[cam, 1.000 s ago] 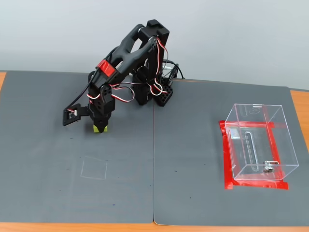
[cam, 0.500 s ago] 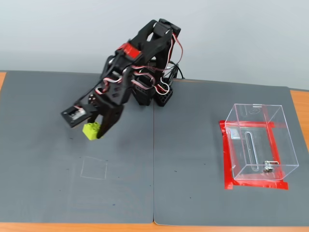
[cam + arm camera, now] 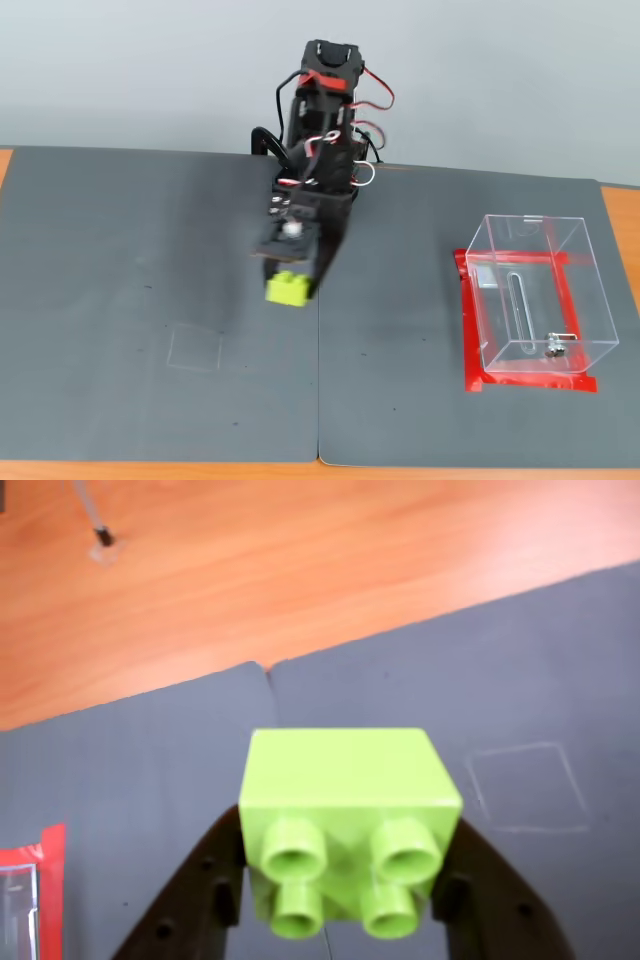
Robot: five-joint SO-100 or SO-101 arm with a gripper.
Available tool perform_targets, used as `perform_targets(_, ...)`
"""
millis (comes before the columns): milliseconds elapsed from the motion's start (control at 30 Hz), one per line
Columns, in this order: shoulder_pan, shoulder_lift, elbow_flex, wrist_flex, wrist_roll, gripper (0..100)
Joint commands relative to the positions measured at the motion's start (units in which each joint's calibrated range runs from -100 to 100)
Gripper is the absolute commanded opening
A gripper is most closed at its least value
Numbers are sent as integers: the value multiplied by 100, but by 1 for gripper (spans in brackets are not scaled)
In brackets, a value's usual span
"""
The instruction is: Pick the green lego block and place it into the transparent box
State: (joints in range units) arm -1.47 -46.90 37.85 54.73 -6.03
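In the wrist view the pincer (image 3: 342, 900) is clenched on the green lego block (image 3: 345, 810), whose lime body fills the lower centre of the frame with its four round studs turned toward the camera; a dark finger (image 3: 200, 890) presses in from the lower left and the other from the lower right, each touching a side of the brick. Behind it lies a grey mat (image 3: 520, 680) with a seam running up to its far edge, and beyond that, across the upper part of the frame, the orange wood of the bench (image 3: 300, 560). A faint square outline (image 3: 527, 787) is drawn on the mat at centre right, and a sliver of red tape (image 3: 45, 855) shows at the lower left edge. In the fixed view the arm (image 3: 320, 130) stands at the upper centre, bent forward and down, with the pincer (image 3: 290, 280) holding the block (image 3: 288, 288) just left of centre, close to the seam between the two mat halves; from this view alone it is hard to tell how far the brick is raised off the mat (image 3: 120, 300). The faint square (image 3: 195, 348) sits to the lower left of the block, apart from it. The transparent box (image 3: 535, 295) stands well apart at the right of the frame, on a red-taped rectangle (image 3: 468, 330), with a slot in one panel and a small metal fitting (image 3: 555, 345) near its lower right corner.
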Motion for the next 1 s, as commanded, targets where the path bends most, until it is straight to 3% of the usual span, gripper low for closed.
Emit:
perform_targets(0, -677, -155, -425, -4, 64, 4)
perform_targets(600, -3594, 99, -931, -464, 43, 4)
perform_targets(967, -4646, 1735, -2569, -542, 64, 4)
